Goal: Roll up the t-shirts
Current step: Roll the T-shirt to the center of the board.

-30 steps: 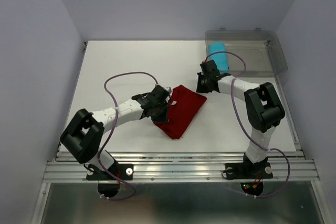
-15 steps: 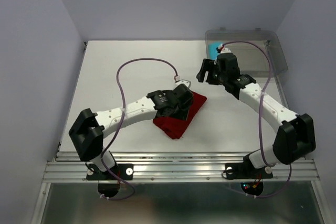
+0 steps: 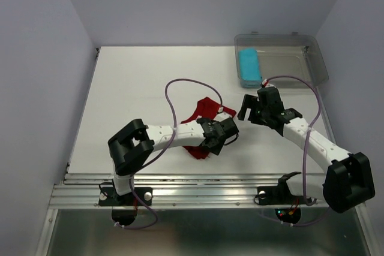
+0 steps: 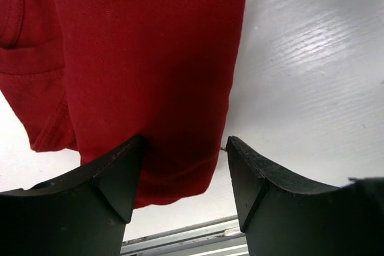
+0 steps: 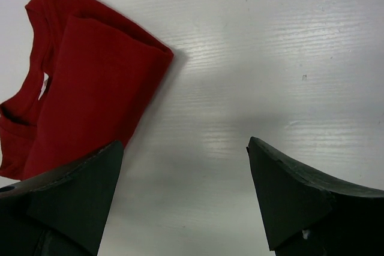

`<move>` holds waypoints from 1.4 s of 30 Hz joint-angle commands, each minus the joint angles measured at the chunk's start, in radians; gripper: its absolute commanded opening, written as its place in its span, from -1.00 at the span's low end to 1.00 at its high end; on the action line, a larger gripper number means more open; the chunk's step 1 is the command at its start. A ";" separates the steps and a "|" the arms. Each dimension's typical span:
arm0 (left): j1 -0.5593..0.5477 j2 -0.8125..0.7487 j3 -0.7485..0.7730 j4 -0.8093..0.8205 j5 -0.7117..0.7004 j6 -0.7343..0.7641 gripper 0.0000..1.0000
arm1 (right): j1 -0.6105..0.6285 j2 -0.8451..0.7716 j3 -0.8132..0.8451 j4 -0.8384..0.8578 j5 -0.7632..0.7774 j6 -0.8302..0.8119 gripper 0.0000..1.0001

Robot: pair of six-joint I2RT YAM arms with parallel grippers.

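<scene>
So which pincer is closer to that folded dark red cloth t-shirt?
Left. The left pincer hangs over one end of the dark red t-shirt; the right pincer is over table beside it.

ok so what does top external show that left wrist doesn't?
Only top external: the cyan roll lying in the clear bin at the far right, plus the left arm and right arm whole, the left one covering part of the dark red shirt. Only left wrist: the left jaws open, straddling the shirt's folded end, and stitched hems at its left side. Both: the red shirt lying on the white table.
</scene>
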 commanded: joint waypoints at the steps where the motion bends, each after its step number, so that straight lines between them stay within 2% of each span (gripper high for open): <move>1: -0.001 0.022 0.016 0.002 -0.071 -0.003 0.35 | -0.013 -0.049 -0.016 -0.006 0.016 0.022 0.81; 5: -0.001 0.063 0.010 0.015 -0.090 -0.003 0.22 | -0.013 -0.067 -0.024 -0.016 0.022 0.023 0.82; 9: 0.002 0.103 0.017 0.028 -0.099 0.024 -0.16 | -0.013 -0.067 -0.028 -0.021 0.017 0.025 0.82; 10: 0.004 0.102 0.017 0.038 -0.085 0.033 -0.42 | -0.013 -0.066 -0.030 -0.020 0.013 0.029 0.82; 11: 0.010 0.097 0.014 0.048 -0.071 0.043 -0.55 | -0.022 -0.063 -0.031 -0.019 0.010 0.029 0.82; 12: 0.024 0.079 0.004 0.079 -0.026 0.067 -0.79 | -0.022 -0.058 -0.031 -0.019 0.007 0.031 0.81; 13: 0.033 0.065 -0.006 0.099 0.007 0.082 -0.96 | -0.022 -0.057 -0.033 -0.019 0.003 0.032 0.82; 14: 0.042 0.048 -0.015 0.122 0.042 0.098 -1.00 | -0.022 -0.055 -0.031 -0.021 0.000 0.035 0.82; 18: 0.099 -0.061 -0.122 0.266 0.278 0.165 -1.00 | -0.022 -0.058 -0.022 -0.018 -0.032 0.042 0.83; 19: 0.134 -0.103 -0.144 0.329 0.404 0.174 -1.00 | -0.022 -0.058 -0.019 -0.016 -0.044 0.045 0.85; 24: 0.257 -0.217 -0.278 0.516 0.733 0.150 -1.00 | -0.022 -0.067 0.009 -0.015 -0.092 0.051 0.87; 28: 0.343 -0.240 -0.335 0.604 0.879 0.112 -1.00 | -0.022 -0.058 0.016 0.002 -0.176 0.061 0.89; 34: 0.404 -0.225 -0.434 0.800 1.071 0.015 -1.00 | -0.022 -0.038 -0.016 0.082 -0.312 0.104 0.93; 42: 0.420 -0.197 -0.487 0.901 1.114 -0.037 -1.00 | -0.022 0.089 -0.016 0.201 -0.434 0.198 0.98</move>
